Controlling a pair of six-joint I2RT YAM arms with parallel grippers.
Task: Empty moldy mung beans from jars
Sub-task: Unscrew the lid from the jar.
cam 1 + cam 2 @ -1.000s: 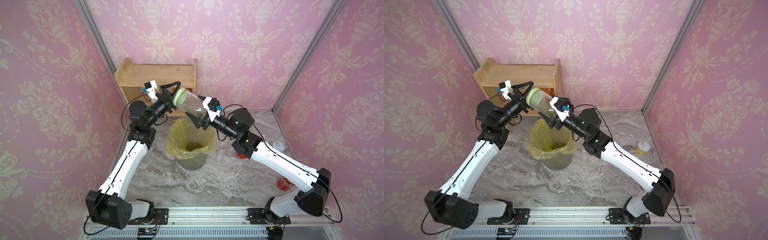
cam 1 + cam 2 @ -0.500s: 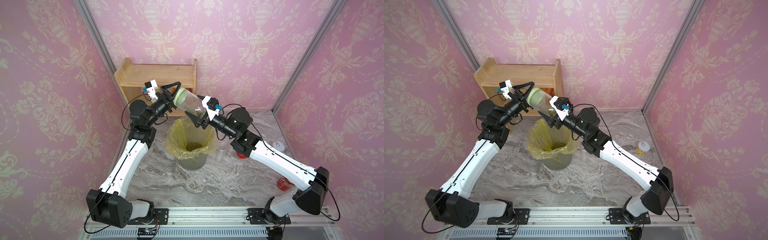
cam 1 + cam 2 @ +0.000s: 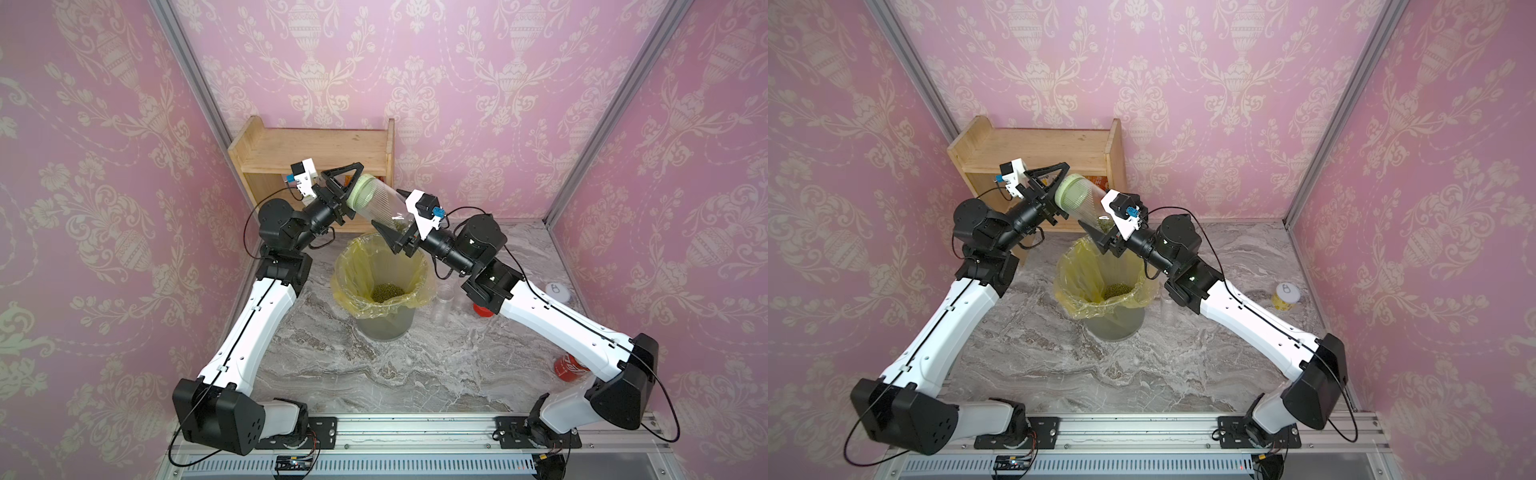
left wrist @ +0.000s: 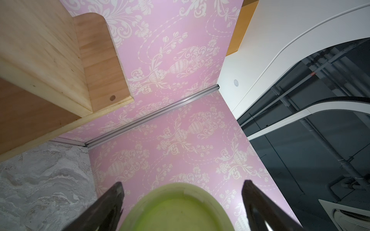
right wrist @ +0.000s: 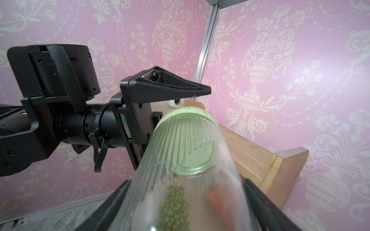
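Note:
A wide ribbed jar (image 3: 380, 203) (image 3: 1088, 203) with a pale green lid (image 3: 360, 192) is held tilted above the bin, lid end highest. My right gripper (image 3: 388, 210) (image 5: 187, 181) is shut on its lower body. A small clump of mung beans (image 5: 176, 206) lies inside it. My left gripper (image 3: 355, 191) (image 4: 183, 183) stands open around the lid (image 4: 180, 210), with a gap on each side. More mung beans (image 3: 387, 293) lie in the bin. A slim clear jar (image 3: 442, 299) and a red lid (image 3: 482, 309) sit by the right arm.
A bin lined with a yellow bag (image 3: 345, 266) stands mid-table under the jar. A wooden shelf (image 3: 316, 153) is behind the grippers. A yellow tin (image 3: 1285, 296) sits at the right wall, and a red can (image 3: 571, 368) near the right arm's base.
The jar and both grippers stay almost where they were. The right arm has edged slightly towards the left.

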